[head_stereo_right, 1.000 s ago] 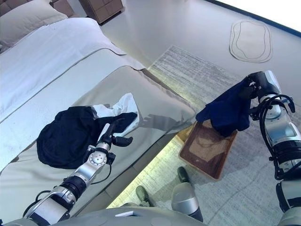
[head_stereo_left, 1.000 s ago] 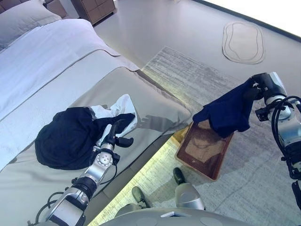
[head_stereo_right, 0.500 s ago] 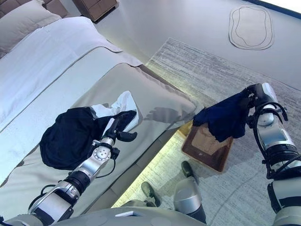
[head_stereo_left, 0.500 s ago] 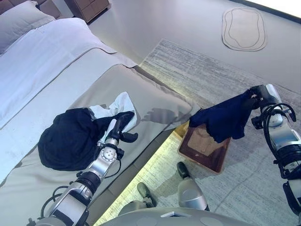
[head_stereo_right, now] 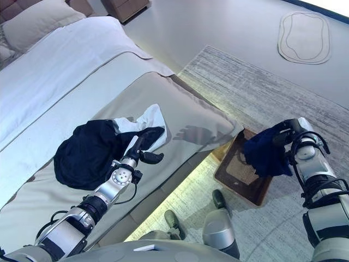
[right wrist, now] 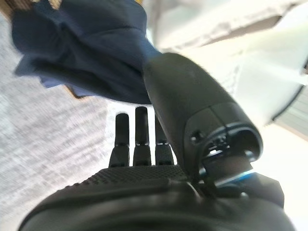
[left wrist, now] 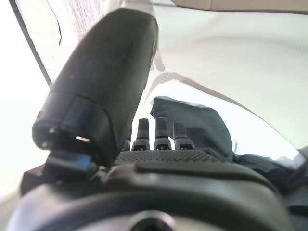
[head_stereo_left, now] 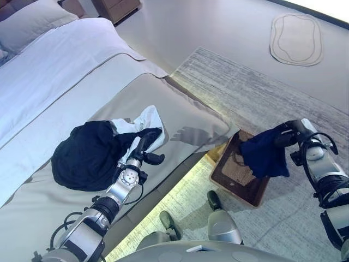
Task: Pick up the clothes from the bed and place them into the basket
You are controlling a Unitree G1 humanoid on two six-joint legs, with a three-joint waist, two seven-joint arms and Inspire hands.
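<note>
A black garment (head_stereo_left: 82,155) and a white garment (head_stereo_left: 144,120) lie bunched on the grey bed (head_stereo_left: 180,114). My left hand (head_stereo_left: 139,150) hovers just above the edge of the black garment with its fingers straight and its thumb out; it also shows in the left wrist view (left wrist: 159,134). My right hand (head_stereo_left: 292,131) is opening on a navy garment (head_stereo_left: 263,155), which hangs low over the brown woven basket (head_stereo_left: 232,174) on the floor beside the bed. The cloth's lower part reaches into the basket. The navy garment also shows in the right wrist view (right wrist: 82,48).
The basket stands on a grey rug (head_stereo_left: 245,93) next to the bed's corner. A small oval mat (head_stereo_left: 296,39) lies on the floor farther off. A pillow (head_stereo_left: 32,22) lies at the bed's head, and a wooden cabinet (head_stereo_left: 117,6) stands beyond it.
My right hand has come down with the navy garment, from above the basket to just over it. The camera has shifted a little. The left hand has stayed above the black garment.
</note>
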